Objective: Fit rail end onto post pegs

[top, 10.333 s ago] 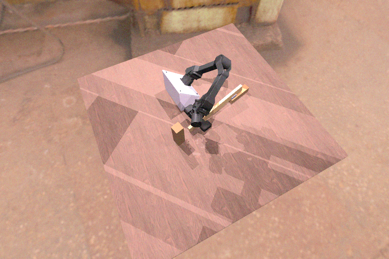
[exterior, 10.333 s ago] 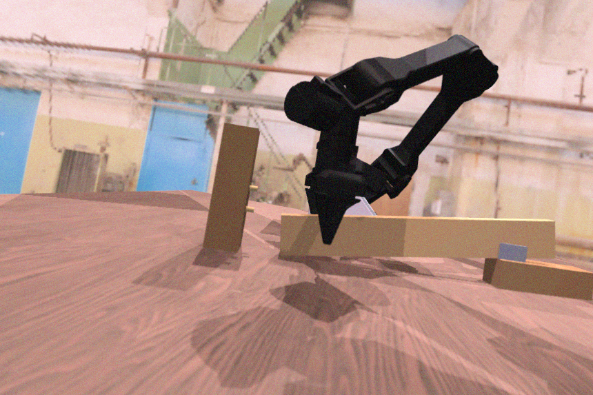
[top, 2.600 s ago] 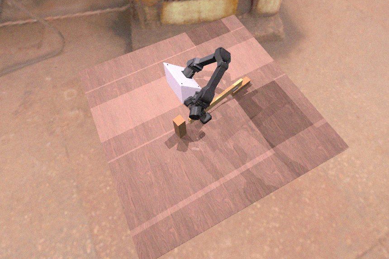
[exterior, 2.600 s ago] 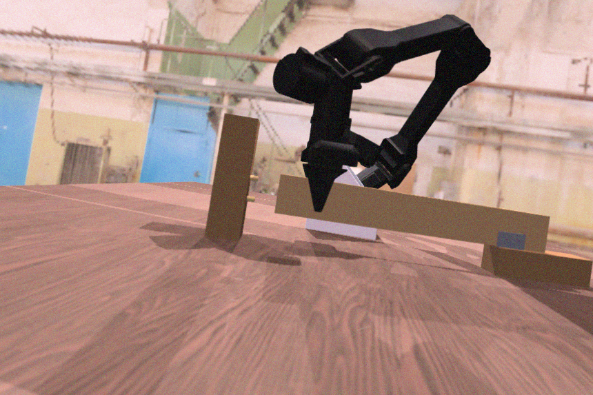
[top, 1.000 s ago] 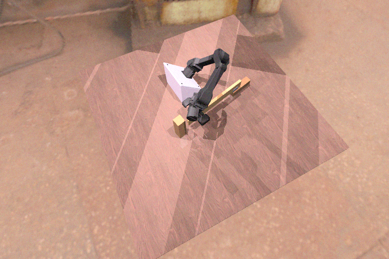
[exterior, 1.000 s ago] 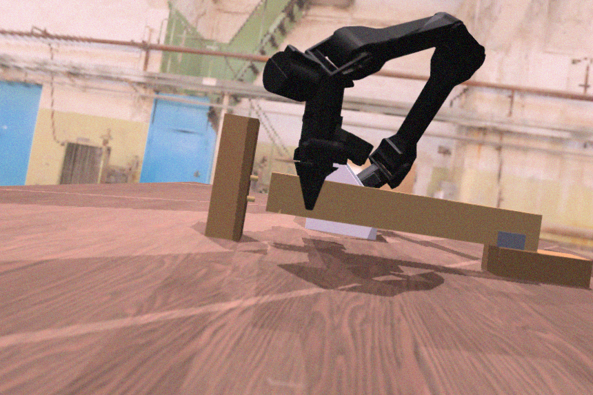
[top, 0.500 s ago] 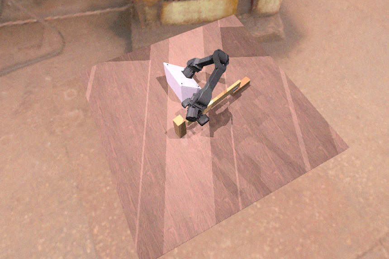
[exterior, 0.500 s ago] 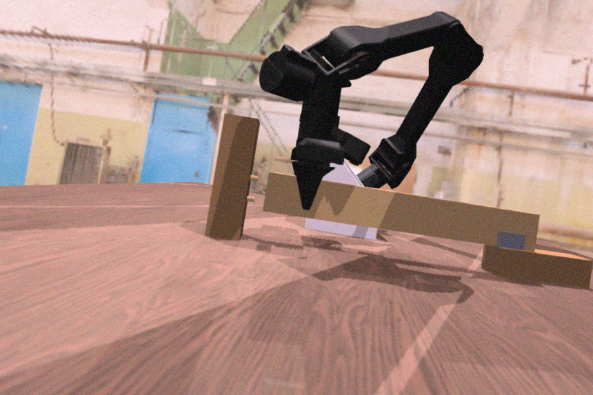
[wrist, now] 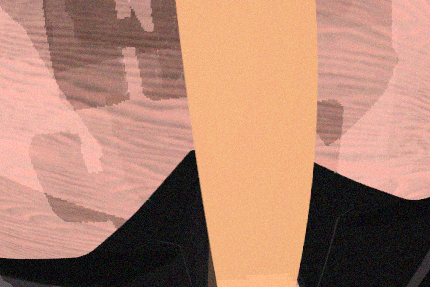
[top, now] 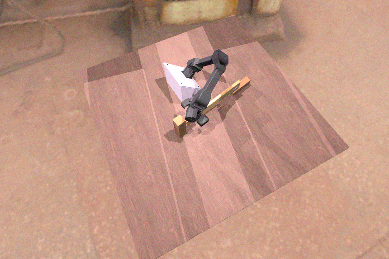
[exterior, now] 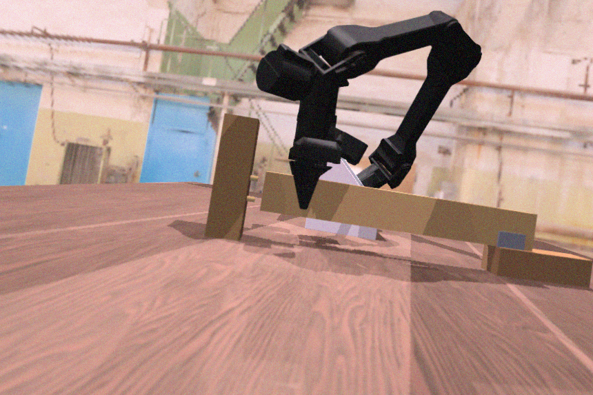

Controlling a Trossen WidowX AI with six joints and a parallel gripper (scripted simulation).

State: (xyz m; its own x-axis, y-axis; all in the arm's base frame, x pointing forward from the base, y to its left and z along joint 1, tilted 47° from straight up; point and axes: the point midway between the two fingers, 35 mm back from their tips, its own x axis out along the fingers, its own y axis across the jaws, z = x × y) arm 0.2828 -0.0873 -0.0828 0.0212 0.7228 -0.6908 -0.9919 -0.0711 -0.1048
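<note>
The wooden rail (top: 221,97) (exterior: 405,211) (wrist: 250,58) is held off the table at its near end and looks close to level. My gripper (exterior: 304,204) (wrist: 230,157) is shut on it near that end, one finger on each side. The post (top: 179,127) (exterior: 230,178) stands upright just beyond the rail end. Its upper peg (exterior: 253,178) and lower peg (exterior: 251,198) show in a small gap before the rail end, within the rail's height. The holes are hidden. The rail's far end sits at the blue-grey bracket (top: 235,88) (exterior: 511,240) on the footboard block (top: 246,82) (exterior: 549,267).
A white wedge-shaped box (top: 180,81) (exterior: 340,228) stands on the table (top: 227,187) (exterior: 296,316), behind the rail in the exterior view, by the arm's base. The arm reaches over the rail from that side. The post's top rises above the rail beside my gripper.
</note>
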